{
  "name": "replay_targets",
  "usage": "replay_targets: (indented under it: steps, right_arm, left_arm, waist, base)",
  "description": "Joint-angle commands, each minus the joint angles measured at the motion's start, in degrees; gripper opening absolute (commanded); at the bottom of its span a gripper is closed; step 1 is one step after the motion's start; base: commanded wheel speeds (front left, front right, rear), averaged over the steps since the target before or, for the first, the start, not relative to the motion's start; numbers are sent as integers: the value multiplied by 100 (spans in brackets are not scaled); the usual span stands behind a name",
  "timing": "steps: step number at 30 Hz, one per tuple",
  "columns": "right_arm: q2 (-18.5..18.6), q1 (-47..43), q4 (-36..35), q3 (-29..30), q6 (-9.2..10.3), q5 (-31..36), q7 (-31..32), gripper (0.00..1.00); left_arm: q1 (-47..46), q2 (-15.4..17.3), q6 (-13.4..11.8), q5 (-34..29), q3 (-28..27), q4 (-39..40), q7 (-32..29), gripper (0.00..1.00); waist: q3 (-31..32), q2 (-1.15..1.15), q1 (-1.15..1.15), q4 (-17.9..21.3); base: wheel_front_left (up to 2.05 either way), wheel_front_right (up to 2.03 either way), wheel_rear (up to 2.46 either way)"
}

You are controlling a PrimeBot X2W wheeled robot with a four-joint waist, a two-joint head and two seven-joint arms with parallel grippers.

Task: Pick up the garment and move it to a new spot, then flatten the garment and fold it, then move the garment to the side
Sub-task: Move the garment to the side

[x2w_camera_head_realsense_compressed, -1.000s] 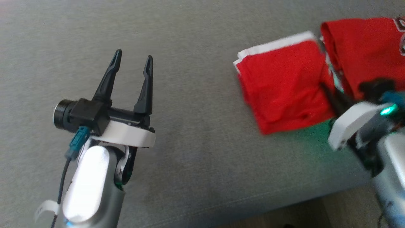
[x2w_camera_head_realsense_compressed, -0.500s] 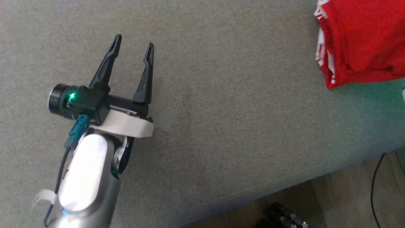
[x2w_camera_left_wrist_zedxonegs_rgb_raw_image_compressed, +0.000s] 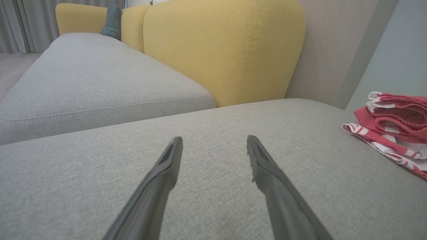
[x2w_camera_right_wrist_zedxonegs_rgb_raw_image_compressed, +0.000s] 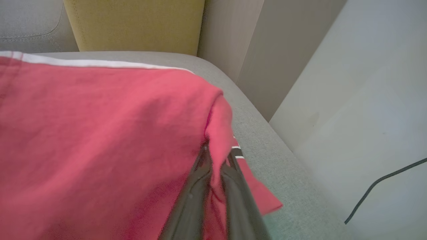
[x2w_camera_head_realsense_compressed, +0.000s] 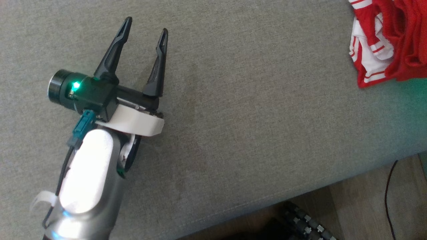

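The sofa seat (x2w_camera_head_realsense_compressed: 253, 100) is matt grey woven cloth, slightly rough. On it, the garment (x2w_camera_head_realsense_compressed: 410, 40) is soft red knit with white trim. Over the seat, the left gripper (x2w_camera_head_realsense_compressed: 146, 26) has matt black plastic fingers (x2w_camera_head_realsense_compressed: 111, 55) and a glossy silver forearm (x2w_camera_head_realsense_compressed: 90, 173). Behind the seat, the backrest (x2w_camera_left_wrist_zedxonegs_rgb_raw_image_compressed: 227, 50) is yellow cloth.

The place reads as a home living room. A long sofa (x2w_camera_left_wrist_zedxonegs_rgb_raw_image_compressed: 100, 86) is upholstered in grey woven fabric with stitched seams along its seat, and it is backed by plump yellow cushions (x2w_camera_left_wrist_zedxonegs_rgb_raw_image_compressed: 227, 50). A small teal pillow (x2w_camera_left_wrist_zedxonegs_rgb_raw_image_compressed: 112, 18) is propped at the far end, and grey curtains (x2w_camera_left_wrist_zedxonegs_rgb_raw_image_compressed: 16, 26) are hung beyond it. Wood-look flooring (x2w_camera_head_realsense_compressed: 353, 206) is laid below the seat edge, and a dark cable (x2w_camera_head_realsense_compressed: 386, 193) is trailed across it. A red and white garment (x2w_camera_left_wrist_zedxonegs_rgb_raw_image_compressed: 397, 123) is laid on the seat.
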State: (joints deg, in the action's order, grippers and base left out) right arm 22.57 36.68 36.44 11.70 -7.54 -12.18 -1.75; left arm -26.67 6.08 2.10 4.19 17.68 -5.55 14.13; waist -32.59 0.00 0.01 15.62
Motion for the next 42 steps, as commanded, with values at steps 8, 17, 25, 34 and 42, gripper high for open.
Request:
replay_targets:
  steps: [8,17,25,34,42]
  right_arm:
    - [-136,-33,81,360,5,456,-615,100]
    - [-1130,-1205,-1724,30,5,695,-844,100]
    - [-1712,-2082,-3078,-621,5,578,-387,100]
    - [-1911,-2513,-3678,-962,5,441,-93,100]
    - [-1952,-2973,-3814,-1054,5,463,61,100]
  left_arm:
    - [-74,94,28,39,-70,112,1,100]
    - [504,-42,-203,354,-193,-142,68,100]
    - [1025,-132,-480,611,-461,-66,84,100]
    - [1477,-99,-674,685,-884,142,85,100]
    - [1830,-19,-600,671,-952,47,86,100]
  waist:
    - [182,0,-1,-88]
    - [1101,0,-1,-561]
    - [1517,0,-1,-1189]
    - [1815,0,-1,-1705]
    - [2224,0,-1,-1701]
  base:
    - [0,0,0]
    - [0,0,0]
    - [0,0,0]
    - [0,0,0]
    - [0,0,0]
